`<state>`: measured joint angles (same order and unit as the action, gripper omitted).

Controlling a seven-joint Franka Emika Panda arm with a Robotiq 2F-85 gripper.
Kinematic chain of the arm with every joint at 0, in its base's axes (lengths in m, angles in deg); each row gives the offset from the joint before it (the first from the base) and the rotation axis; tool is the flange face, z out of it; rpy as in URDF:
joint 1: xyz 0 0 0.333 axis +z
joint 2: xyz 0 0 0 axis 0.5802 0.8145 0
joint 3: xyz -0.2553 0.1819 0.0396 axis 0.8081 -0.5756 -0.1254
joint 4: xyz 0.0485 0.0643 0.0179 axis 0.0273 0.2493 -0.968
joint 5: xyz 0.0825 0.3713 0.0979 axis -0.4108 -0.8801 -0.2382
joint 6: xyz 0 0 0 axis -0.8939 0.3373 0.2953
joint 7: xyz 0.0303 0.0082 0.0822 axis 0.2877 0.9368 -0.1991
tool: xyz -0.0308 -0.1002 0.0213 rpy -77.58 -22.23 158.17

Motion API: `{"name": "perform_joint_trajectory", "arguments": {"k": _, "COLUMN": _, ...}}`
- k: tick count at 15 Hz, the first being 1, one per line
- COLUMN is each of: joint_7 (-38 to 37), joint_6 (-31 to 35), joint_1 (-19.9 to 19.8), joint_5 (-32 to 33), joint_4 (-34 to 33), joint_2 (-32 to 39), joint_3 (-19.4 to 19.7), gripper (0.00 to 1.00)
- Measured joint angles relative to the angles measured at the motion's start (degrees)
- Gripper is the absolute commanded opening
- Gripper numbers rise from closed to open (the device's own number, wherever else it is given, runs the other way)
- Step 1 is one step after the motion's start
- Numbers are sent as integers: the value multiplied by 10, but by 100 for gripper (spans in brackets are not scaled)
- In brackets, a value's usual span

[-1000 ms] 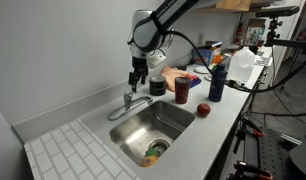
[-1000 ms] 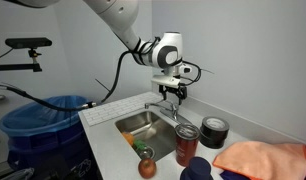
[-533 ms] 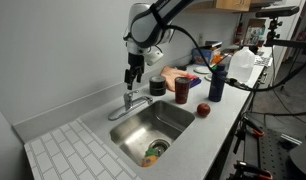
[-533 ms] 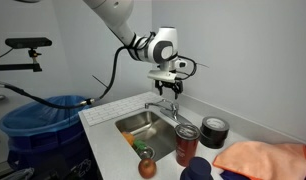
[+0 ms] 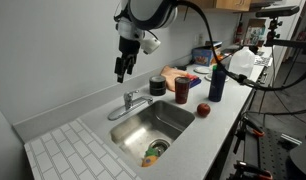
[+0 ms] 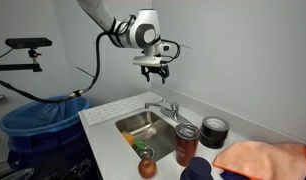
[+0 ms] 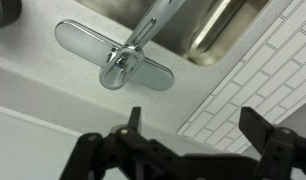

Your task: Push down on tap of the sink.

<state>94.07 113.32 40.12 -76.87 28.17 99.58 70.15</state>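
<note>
One second on, the end effector [image 5: 120, 72], spread wide and empty, has been lifted well clear of the tap [image 5: 130, 100] at frame centre on the sink [image 5: 168, 120] rim, so the press is judged done.

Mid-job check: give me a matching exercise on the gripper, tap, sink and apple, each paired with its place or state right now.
Things:
A gripper
B tap
C sink
D apple

Places or states:
1 red, on the countertop beside the sink
2 open, in the air above the tap, touching nothing
3 at the sink's back edge, spout reaching over it
4 coloured scraps lying at its bottom

Pairs: A-2; B-3; C-4; D-1
</note>
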Motion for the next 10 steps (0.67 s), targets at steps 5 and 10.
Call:
{"name": "perform_joint_trajectory", "arguments": {"k": 5, "joint_7": -24, "joint_6": 0, "joint_1": 9, "joint_5": 27, "joint_4": 79, "joint_2": -81, "joint_3": 0, "gripper": 100}}
{"name": "perform_joint_trajectory", "arguments": {"k": 10, "joint_7": -31, "joint_6": 1, "joint_1": 9, "joint_5": 29, "joint_4": 164, "joint_2": -164, "joint_3": 1, "gripper": 100}}
